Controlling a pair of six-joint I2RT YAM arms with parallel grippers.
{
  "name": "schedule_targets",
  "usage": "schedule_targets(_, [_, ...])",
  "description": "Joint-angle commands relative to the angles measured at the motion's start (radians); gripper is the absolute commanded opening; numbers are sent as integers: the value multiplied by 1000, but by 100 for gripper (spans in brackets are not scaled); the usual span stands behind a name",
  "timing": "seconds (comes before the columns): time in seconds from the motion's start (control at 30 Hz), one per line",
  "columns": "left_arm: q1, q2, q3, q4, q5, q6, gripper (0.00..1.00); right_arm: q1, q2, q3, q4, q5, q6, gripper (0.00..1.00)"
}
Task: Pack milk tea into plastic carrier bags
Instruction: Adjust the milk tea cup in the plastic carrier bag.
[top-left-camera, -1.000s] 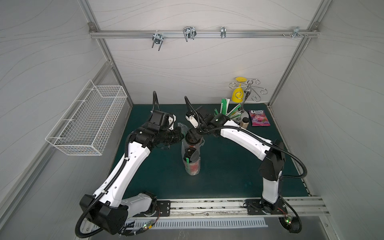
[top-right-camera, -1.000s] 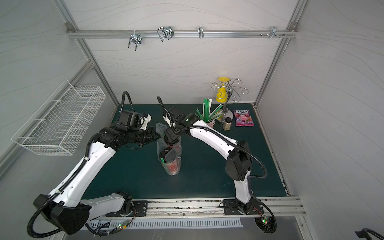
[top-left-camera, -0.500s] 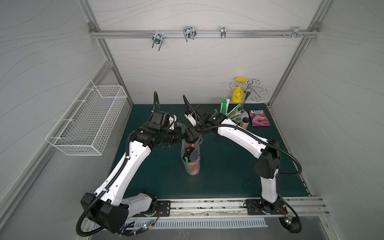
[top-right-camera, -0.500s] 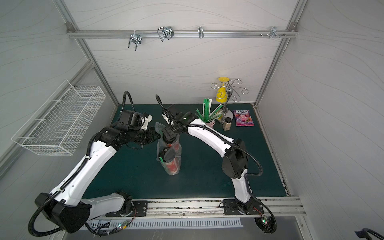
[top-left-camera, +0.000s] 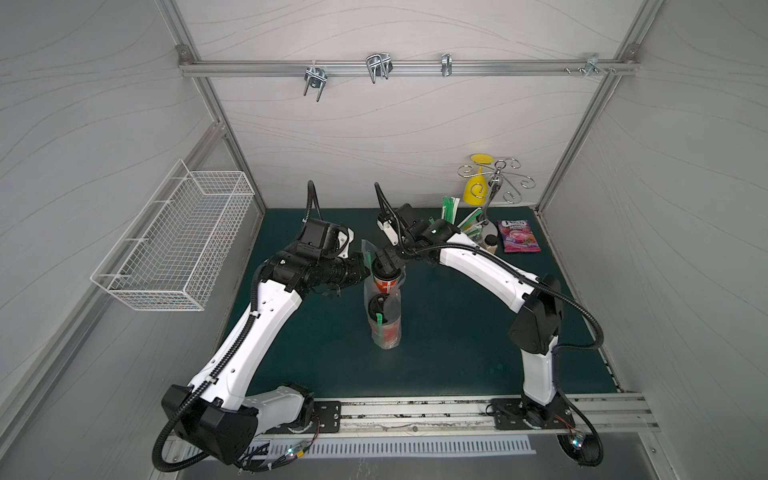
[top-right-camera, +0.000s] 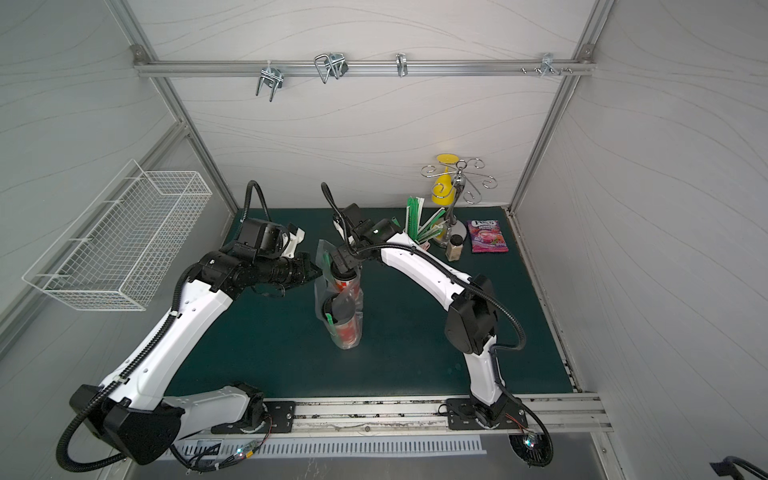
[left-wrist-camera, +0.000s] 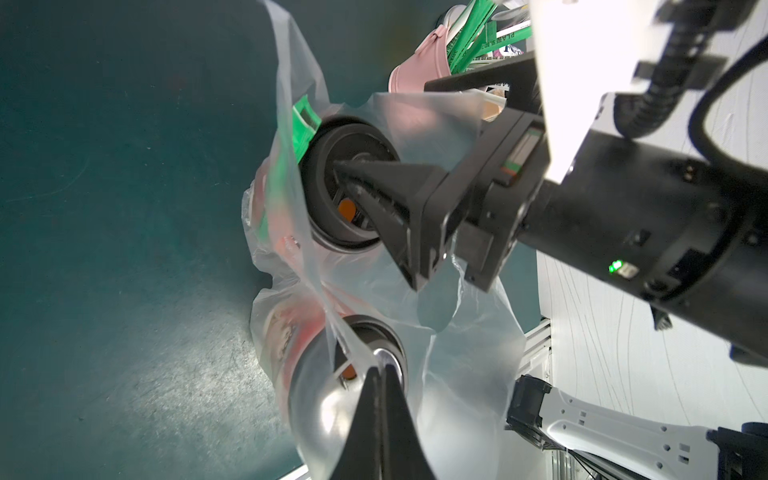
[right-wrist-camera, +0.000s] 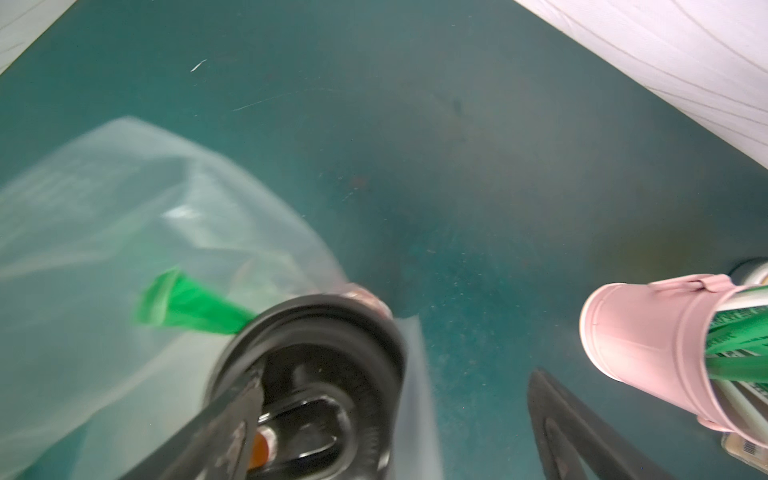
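Note:
The clear plastic carrier bag (top-left-camera: 394, 332) (top-right-camera: 320, 291) stands mid-table with two red milk tea cups inside. The front cup (top-left-camera: 385, 333) (top-right-camera: 345, 332) sits low under its black lid. The rear cup (top-left-camera: 386, 283) (top-right-camera: 345, 284) stands higher, its lid (left-wrist-camera: 332, 216) (right-wrist-camera: 316, 332) at the bag's mouth. My left gripper (left-wrist-camera: 380, 370) (top-left-camera: 365, 266) is shut on the bag's upper film on the left side. My right gripper (right-wrist-camera: 395, 374) (top-left-camera: 388, 261) hangs open over the rear cup. One finger (left-wrist-camera: 386, 187) lies across the lid and the other stands outside it. A green straw wrapper (right-wrist-camera: 187, 307) lies inside the bag.
A pink mug (right-wrist-camera: 648, 345) holding green straws (top-left-camera: 451, 208) stands at the back right. Near it are a small tan bottle (top-left-camera: 490, 246), a purple snack packet (top-left-camera: 519, 236) and a metal stand (top-left-camera: 494, 187) with a yellow cup. A wire basket (top-left-camera: 178, 241) hangs on the left wall.
My right gripper's jaws have spread wide and let go of the rear cup, rising a little above its lid. The left gripper has kept its hold on the bag.

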Motion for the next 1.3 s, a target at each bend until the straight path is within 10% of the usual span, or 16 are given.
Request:
schedule_targets(0.0, [6,10,42,-5,10,5,0,-7,51,10,-42,-6,-10,99])
schedule_targets(0.4, [5,13,55,-11,19,9,0,-8,28,17,-39,-25,-4,99])
schedule_targets(0.67, [6,-3,70,-22,6,7,44,-8,-74,-37,-10,-35,-12,99])
schedule_targets(1.27, [41,-21,135,-82,-102,22,77,-27,-232,-51,21,-66,-32,99])
